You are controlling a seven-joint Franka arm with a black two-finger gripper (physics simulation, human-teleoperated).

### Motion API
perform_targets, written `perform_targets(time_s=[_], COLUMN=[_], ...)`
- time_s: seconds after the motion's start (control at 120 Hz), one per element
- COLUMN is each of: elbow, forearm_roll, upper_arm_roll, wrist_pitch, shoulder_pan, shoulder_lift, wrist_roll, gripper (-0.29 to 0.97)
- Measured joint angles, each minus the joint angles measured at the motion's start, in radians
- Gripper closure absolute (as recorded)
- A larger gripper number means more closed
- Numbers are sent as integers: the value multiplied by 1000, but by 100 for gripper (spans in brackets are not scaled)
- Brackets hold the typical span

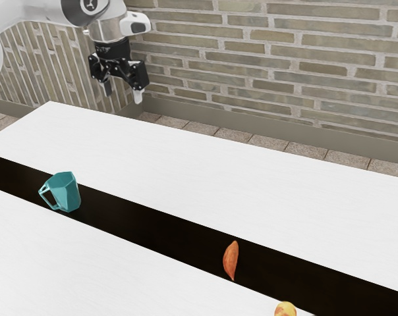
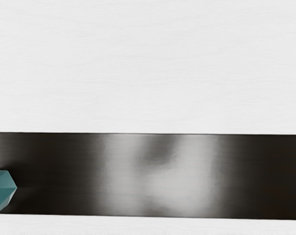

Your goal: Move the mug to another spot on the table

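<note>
In the lower left of the exterior view's frame, the teal mug point(image 1: 62, 191) stands mouth up on the black strip point(image 1: 166, 234) that crosses the white table point(image 1: 205, 164). Its handle is turned toward the exterior view's left edge, and nothing touches it. Up and a little to the right, in the upper left of the frame, the gripper point(image 1: 124, 93) hangs high above the table's far edge with its two fingers spread apart and nothing between them. That is probably a ready pose, with room to come down over the mug before any grasp is tried. The wrist view agrees: a teal corner of the mug point(image 2: 1, 192) sits on the dark strip point(image 2: 153, 171) off to one side of the hand rather than beneath it, so the hand likely has to travel sideways as well as down. Further right along the strip, near the lower middle of the exterior view's frame, lies an orange, tapered piece of food point(image 1: 230, 259) (perhaps a sweet potato, though I cannot be sure). Beyond it, at the bottom edge, part of a rounded yellow-red fruit point(image 1: 286, 309) shows. Both are well apart from the mug and should not hinder a lift, but they narrow the choice of a new spot on that side. The task looks not yet begun.
</note>
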Motion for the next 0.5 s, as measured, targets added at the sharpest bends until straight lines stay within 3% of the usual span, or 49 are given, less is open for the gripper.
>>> perform_targets(time_s=[0.2,0.5], elbow=[-101,-590], forearm_roll=[5,13], upper_arm_roll=[27,181], wrist_pitch=[-4,199], shoulder_pan=[-1,39], shoulder_lift=[-61,-358], wrist_roll=[12,206], gripper=[0,0])
